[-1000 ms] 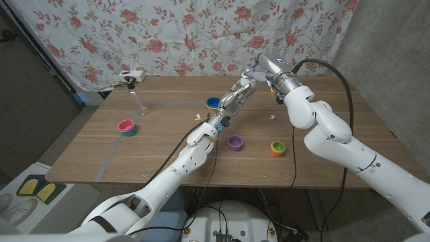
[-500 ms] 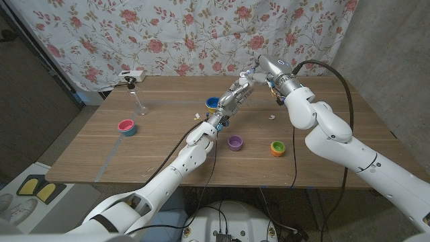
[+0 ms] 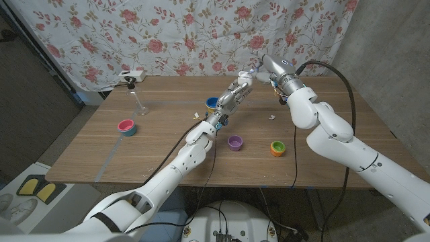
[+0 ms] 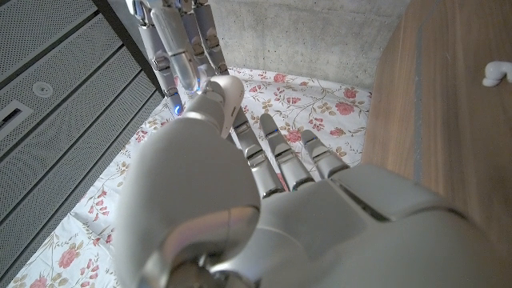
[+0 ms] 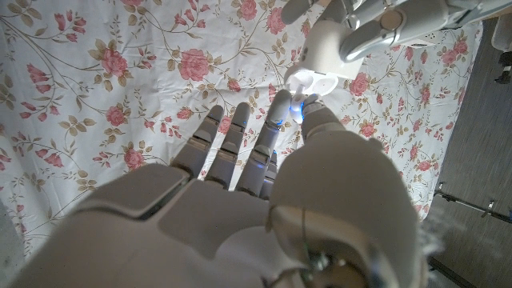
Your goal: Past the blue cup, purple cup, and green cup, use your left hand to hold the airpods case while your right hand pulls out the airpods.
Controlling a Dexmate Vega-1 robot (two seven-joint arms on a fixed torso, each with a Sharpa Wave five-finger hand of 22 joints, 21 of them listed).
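Holding the white airpods case (image 5: 318,60) raised off the table, the left hand (image 3: 235,93) is gripping it; the right hand (image 3: 256,72) is meeting it fingertip-first from opposite, its grip on the airpods unclear.

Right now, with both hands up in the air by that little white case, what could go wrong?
1. The left hand holds the case well above the table, and only at the fingers. If the right hand tugs hard, the case could slip and drop.
2. A small white piece already lies loose on the table. It is too small to identify, but an arm could knock it away.
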